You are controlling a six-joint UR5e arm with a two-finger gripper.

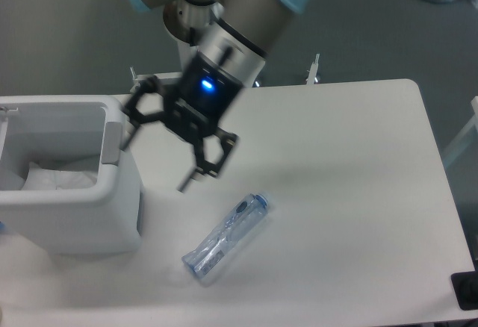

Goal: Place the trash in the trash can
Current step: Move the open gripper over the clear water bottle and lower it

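Hovering hand (159, 155), fingers spread apart and empty, centre-left of frame | bottle (226, 237) lying on the bench (351, 192) at lower centre, cap toward upper right, apart from the hand | trash can (71, 192) at left, white paper (60, 176) inside | step: going for the bottle | next: descend, straddle its body, close.

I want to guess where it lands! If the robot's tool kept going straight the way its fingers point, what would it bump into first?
The tool is open and points down and to the left, so it would probably meet the trash can, near its grey side panel. Depth is hard to judge; it might reach the bare table beside it instead.
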